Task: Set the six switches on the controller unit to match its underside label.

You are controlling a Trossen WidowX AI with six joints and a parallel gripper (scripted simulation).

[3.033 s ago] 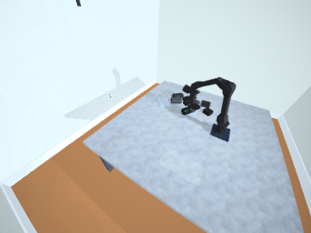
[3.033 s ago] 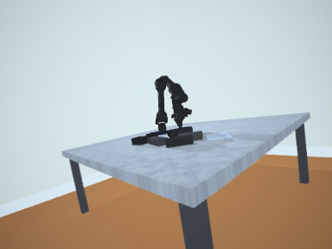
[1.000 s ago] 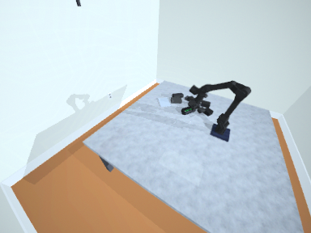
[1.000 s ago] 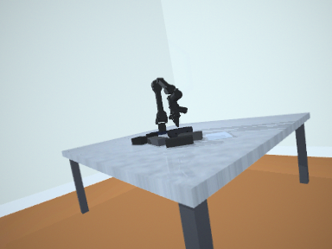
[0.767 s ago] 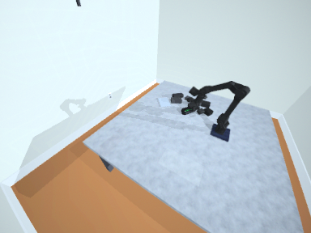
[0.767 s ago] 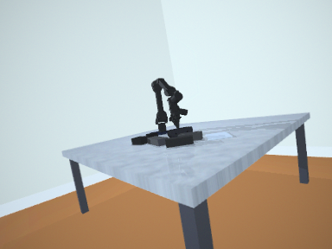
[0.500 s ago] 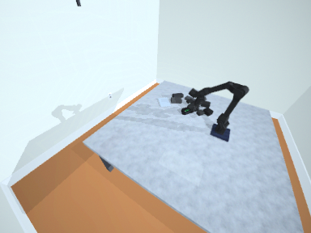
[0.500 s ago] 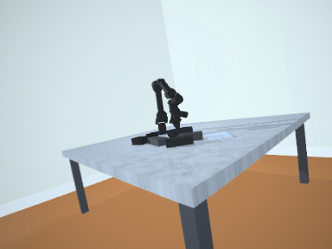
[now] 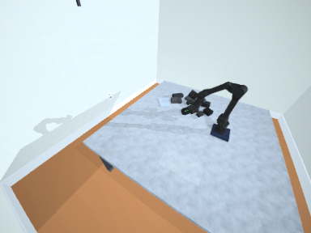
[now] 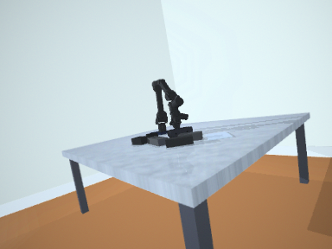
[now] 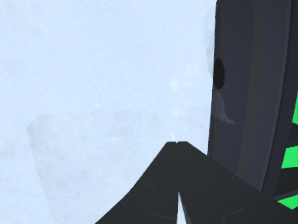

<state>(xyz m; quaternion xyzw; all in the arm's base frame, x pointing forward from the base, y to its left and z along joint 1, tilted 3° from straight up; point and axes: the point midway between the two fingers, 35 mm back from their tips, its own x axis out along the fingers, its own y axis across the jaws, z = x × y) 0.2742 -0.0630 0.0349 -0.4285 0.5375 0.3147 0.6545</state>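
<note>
The dark grey controller unit (image 9: 185, 111) (image 11: 245, 75) lies on the bench, close under the hand. In the wrist view its long side wall fills the right side, with parts of several green switch ends at the right edge. The switch numbers and full switch positions are out of that view, and the underside label does not show. Whether the unit is flat or slightly tipped I cannot tell. My gripper (image 11: 176, 151) is shut and empty, its tips pointing down beside that long side wall. Whether they touch the unit is not clear.
Several dark modules (image 9: 176, 100) (image 10: 179, 142) lie behind and beside the unit, some partly hidden by the arm. A small block (image 9: 208, 112) lies toward the arm's base (image 9: 219, 133). A pale sheet (image 9: 164, 102) (image 10: 220, 137) lies beyond the modules.
</note>
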